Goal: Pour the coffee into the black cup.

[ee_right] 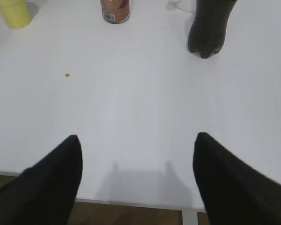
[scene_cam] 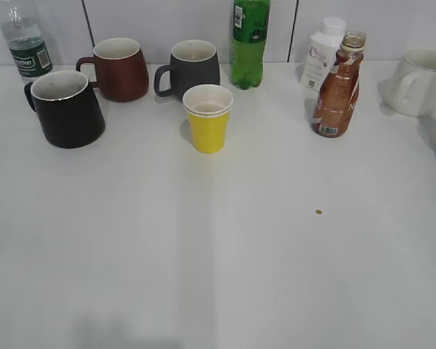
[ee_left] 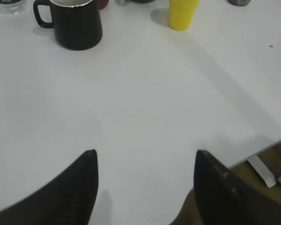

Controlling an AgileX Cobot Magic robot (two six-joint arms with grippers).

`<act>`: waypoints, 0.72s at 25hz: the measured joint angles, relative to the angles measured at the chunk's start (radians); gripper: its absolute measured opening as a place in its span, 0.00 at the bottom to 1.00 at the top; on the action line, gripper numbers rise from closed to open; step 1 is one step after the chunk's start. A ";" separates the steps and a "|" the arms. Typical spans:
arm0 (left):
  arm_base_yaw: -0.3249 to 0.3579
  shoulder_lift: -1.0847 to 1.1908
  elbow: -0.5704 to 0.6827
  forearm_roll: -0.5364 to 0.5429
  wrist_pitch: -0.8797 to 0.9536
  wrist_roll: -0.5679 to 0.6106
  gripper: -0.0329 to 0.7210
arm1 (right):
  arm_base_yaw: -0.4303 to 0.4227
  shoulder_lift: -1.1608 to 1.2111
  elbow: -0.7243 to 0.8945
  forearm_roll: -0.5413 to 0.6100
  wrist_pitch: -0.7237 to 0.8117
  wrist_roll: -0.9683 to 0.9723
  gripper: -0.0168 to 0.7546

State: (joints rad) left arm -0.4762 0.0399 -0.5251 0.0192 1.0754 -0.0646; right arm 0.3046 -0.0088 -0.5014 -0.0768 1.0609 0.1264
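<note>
The coffee bottle (scene_cam: 338, 91), clear plastic with dark brown liquid and a brown, white and red label, stands upright at the right of the table; its base shows at the top of the right wrist view (ee_right: 115, 11). The black cup (scene_cam: 64, 107), glossy with a white inside, stands at the far left, also top left in the left wrist view (ee_left: 75, 23). My left gripper (ee_left: 143, 154) hangs open over the near table, empty. My right gripper (ee_right: 136, 137) is open and empty above the front edge. Neither gripper shows in the exterior view.
A yellow paper cup (scene_cam: 208, 117) stands mid-table, with a maroon mug (scene_cam: 119, 68), a dark grey mug (scene_cam: 192, 69), a green bottle (scene_cam: 249, 42), a white bottle (scene_cam: 323, 52), a white mug (scene_cam: 421, 81) and a water bottle (scene_cam: 25, 40) behind. A dark bottle (ee_right: 208, 28) stands far right.
</note>
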 joint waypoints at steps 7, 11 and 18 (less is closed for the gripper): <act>0.000 0.000 0.000 -0.001 -0.001 0.001 0.69 | 0.000 0.000 0.000 -0.001 -0.004 -0.002 0.77; 0.000 0.000 0.000 -0.001 -0.003 0.002 0.69 | 0.000 0.000 0.000 -0.001 -0.007 -0.002 0.77; 0.012 0.000 0.000 -0.001 -0.007 0.002 0.69 | 0.000 0.000 0.000 -0.001 -0.008 -0.002 0.77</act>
State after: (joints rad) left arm -0.4641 0.0399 -0.5251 0.0187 1.0687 -0.0628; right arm 0.3046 -0.0088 -0.5014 -0.0779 1.0532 0.1248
